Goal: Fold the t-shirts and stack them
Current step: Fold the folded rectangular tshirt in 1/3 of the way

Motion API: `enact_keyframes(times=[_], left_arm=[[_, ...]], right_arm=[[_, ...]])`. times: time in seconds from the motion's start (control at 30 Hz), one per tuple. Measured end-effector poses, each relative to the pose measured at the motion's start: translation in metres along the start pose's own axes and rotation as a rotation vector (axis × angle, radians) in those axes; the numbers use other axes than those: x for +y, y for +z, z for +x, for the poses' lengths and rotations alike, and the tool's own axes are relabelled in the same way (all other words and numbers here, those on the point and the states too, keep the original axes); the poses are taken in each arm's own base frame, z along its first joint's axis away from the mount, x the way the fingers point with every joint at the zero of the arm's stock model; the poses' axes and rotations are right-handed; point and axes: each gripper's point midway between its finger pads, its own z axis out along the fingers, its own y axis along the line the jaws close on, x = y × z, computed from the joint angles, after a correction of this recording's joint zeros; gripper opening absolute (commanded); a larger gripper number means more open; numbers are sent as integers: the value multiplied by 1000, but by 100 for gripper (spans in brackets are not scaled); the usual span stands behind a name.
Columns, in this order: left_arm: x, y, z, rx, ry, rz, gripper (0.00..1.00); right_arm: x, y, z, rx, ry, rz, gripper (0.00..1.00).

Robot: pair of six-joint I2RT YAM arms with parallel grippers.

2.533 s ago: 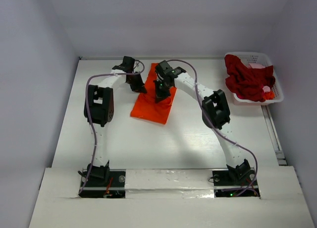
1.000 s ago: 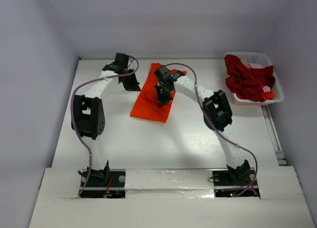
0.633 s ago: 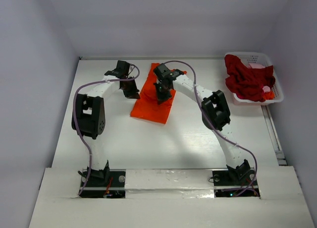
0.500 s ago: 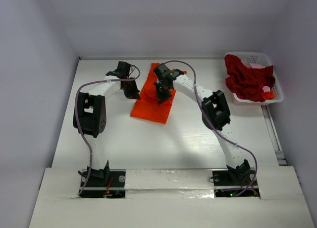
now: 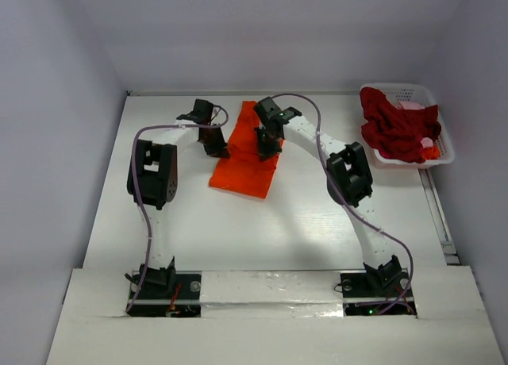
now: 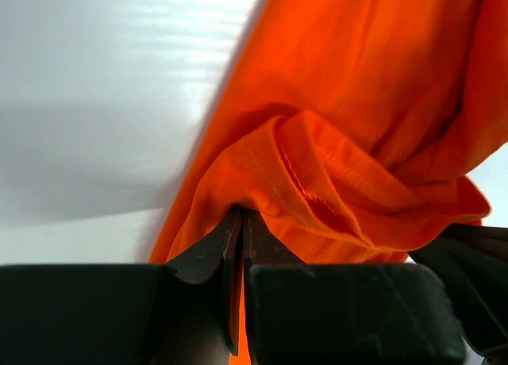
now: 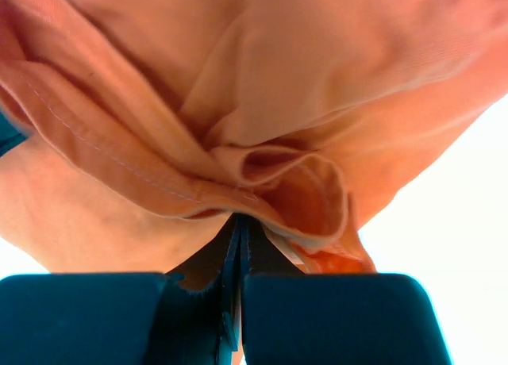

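Orange shirt (image 5: 242, 173): mid-table, far half. My left pincer (image 6: 242, 224) clamped on bunched fold at its left edge; my right pincer (image 7: 238, 224) likewise at right edge. Crimson shirt (image 5: 397, 127): heaped in basket (image 5: 446, 147), far right.

At 9, 12 & 3 o'clock plain pale grey-lilac walls (image 5: 278, 32) box in flat white tabletop (image 5: 238, 230); light soft, even.

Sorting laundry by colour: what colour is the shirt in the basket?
The shirt is dark crimson red; top external view shows it best.
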Motion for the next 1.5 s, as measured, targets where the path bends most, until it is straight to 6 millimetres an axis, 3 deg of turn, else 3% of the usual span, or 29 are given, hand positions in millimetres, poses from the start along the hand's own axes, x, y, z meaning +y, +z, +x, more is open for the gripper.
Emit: enact_keyframes(times=[0.3, 0.73, 1.03, 1.2, 1.4, 1.5], left_arm=[[-15, 4, -21, -36, 5, 42, 0], [-26, 30, -44, -38, -7, 71, 0], [-29, 32, -53, -59, -9, 70, 0], [-26, 3, -39, -66, -12, 49, 0], [-54, -77, -47, -186, 33, 98, 0], [-69, -116, -52, -258, 71, 133, 0]], right_arm=[[-20, -1, -11, -16, 45, 29, 0], [-26, 3, -28, -48, 63, 26, 0], [-56, 3, -43, -65, 116, 52, 0], [-61, -19, -39, -71, 125, 54, 0], [-38, -71, -43, -135, 90, -5, 0], [-19, -91, -33, -139, 57, -51, 0]])
